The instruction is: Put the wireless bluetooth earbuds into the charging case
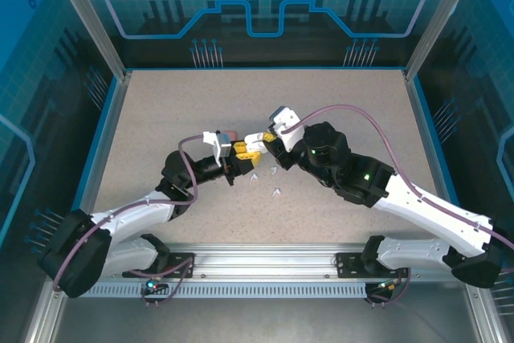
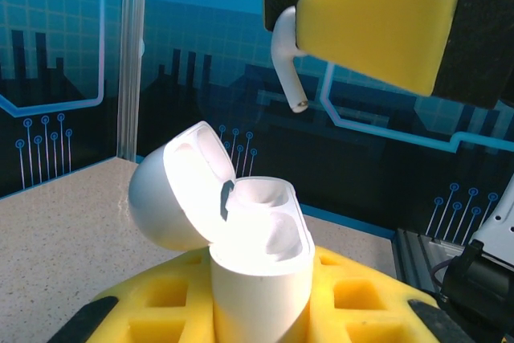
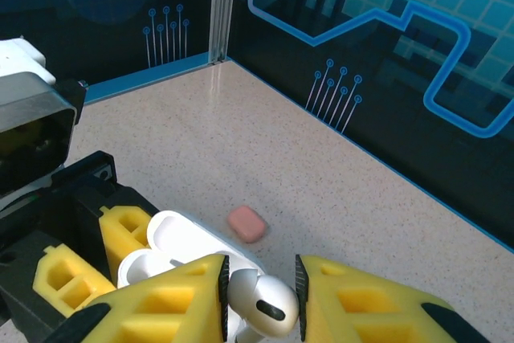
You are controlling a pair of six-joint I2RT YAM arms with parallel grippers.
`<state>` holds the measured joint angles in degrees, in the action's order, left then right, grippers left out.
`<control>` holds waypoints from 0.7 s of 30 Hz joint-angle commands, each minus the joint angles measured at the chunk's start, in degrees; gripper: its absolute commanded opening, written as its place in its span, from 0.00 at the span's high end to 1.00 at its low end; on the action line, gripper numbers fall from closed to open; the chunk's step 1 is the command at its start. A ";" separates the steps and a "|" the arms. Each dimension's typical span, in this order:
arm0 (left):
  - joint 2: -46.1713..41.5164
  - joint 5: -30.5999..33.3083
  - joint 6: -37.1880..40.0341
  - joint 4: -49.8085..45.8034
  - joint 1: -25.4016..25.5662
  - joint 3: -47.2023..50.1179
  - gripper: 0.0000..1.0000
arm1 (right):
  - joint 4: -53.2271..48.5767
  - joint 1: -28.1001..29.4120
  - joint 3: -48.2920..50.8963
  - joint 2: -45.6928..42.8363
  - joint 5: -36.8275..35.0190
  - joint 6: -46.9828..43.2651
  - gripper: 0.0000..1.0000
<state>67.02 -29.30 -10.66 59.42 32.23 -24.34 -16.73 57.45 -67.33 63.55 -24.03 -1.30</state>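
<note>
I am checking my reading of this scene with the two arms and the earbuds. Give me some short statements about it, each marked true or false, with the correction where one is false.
1. The white charging case has its lid open. True.
2. The right jaws hold a salmon-red earbud. False: the earbud between them is white.
3. That earbud sits inside the case. False: it hangs above the open case, not touching it.
4. The left jaws grip the white charging case. True.
5. A small pink case lies on the table. True.
</note>
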 commanded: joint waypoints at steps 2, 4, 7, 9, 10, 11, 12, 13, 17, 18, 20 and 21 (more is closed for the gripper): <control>0.74 0.26 -1.47 2.03 0.45 -1.85 0.98 | 2.19 0.91 -2.62 1.57 -1.72 -2.09 0.71; 0.80 0.21 -1.47 2.17 0.44 -1.85 0.98 | 2.14 1.00 -2.72 2.20 -1.92 -2.07 0.71; 0.80 0.29 -1.65 2.27 0.52 -1.85 0.98 | 2.08 1.00 -2.55 2.78 -2.20 -1.84 0.71; 0.74 0.27 -1.77 2.28 0.50 -1.85 0.98 | 2.23 1.00 -2.16 2.90 -2.13 -1.61 0.71; 0.82 0.23 -1.74 2.28 0.49 -1.86 0.98 | 2.14 1.00 -2.03 2.98 -2.09 -1.47 0.71; 0.82 0.28 -1.83 2.33 0.47 -1.85 0.98 | 2.05 1.00 -1.88 2.98 -2.09 -1.43 0.71; 0.75 0.30 -1.89 2.38 0.52 -1.90 0.98 | 1.97 1.00 -1.77 2.98 -2.18 -1.42 0.71; 0.75 0.30 -1.89 2.42 0.53 -1.85 0.98 | 1.86 1.00 -1.63 2.98 -2.33 -1.27 0.71; 0.80 0.21 -2.18 2.56 0.55 -1.93 0.98 | 1.79 1.00 -0.98 2.93 -2.50 -0.83 0.71; 0.74 0.16 -2.27 2.54 0.51 -1.94 0.98 | 1.70 0.99 -0.88 2.98 -2.53 -0.74 0.71; 0.78 0.14 -2.45 2.59 0.51 -1.94 0.98 | 1.71 1.00 -0.62 2.98 -2.76 -0.77 0.71; 0.79 0.16 -2.52 2.63 0.51 -2.01 0.98 | 1.60 1.00 -0.53 3.05 -2.88 -0.70 0.71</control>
<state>67.57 -29.30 -12.12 59.44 32.23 -24.36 -16.21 57.74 -68.25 66.61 -25.54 -2.59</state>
